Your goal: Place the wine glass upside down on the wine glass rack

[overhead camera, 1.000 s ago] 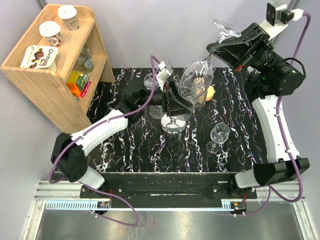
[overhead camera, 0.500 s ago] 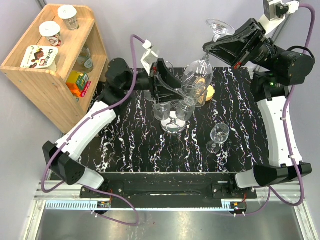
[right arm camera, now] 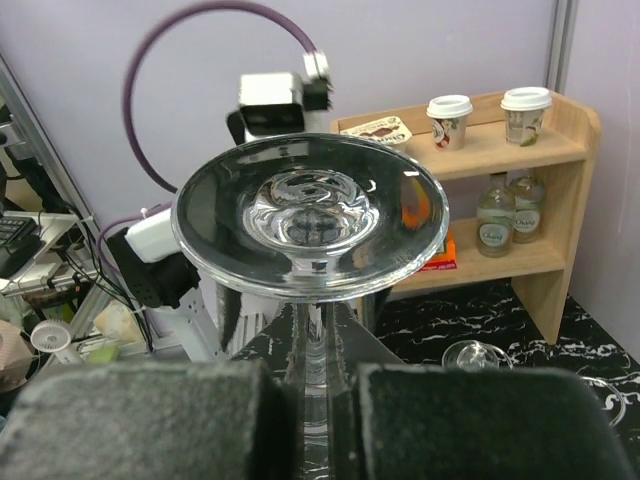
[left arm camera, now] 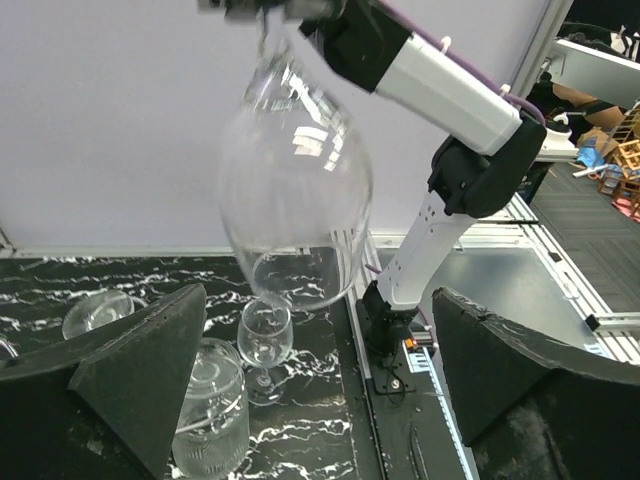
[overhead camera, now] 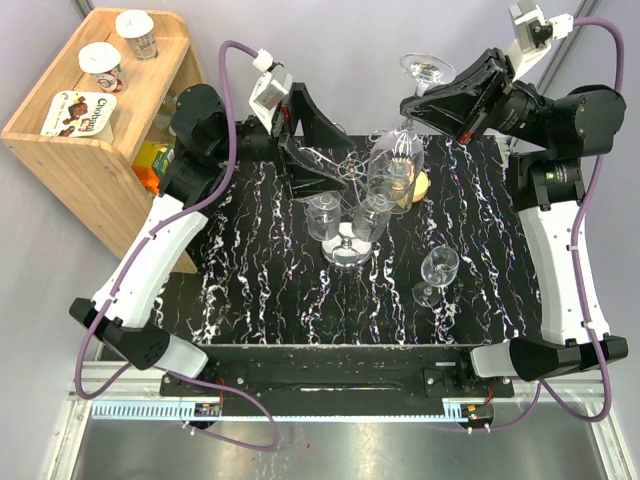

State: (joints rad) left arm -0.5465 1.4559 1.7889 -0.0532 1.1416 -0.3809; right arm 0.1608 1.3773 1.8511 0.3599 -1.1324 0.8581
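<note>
Wine glass (overhead camera: 392, 158) hangs upside down upper centre, stem pinched in R gripper (overhead camera: 412, 100). L gripper (overhead camera: 322, 152) just let go of bowl, now wide open, backed off up-left. Handover done; rack (overhead camera: 345, 252) at centre next.

- Clear, glossy glass is seen on the wine glass (right arm camera: 310, 215).
- Polished chrome is shown on the wine glass rack (overhead camera: 347, 254).
- The counter (overhead camera: 260, 290) is finished glossy black, white-veined.
- Matt pale wood is noted on the shelf (overhead camera: 95, 160).

A robotics lab: left arm (overhead camera: 150, 260) and right arm (overhead camera: 560, 250) bolted to a marbled table (overhead camera: 250, 290), aluminium rails (overhead camera: 100, 390), grey partition walls (overhead camera: 340, 30).
</note>
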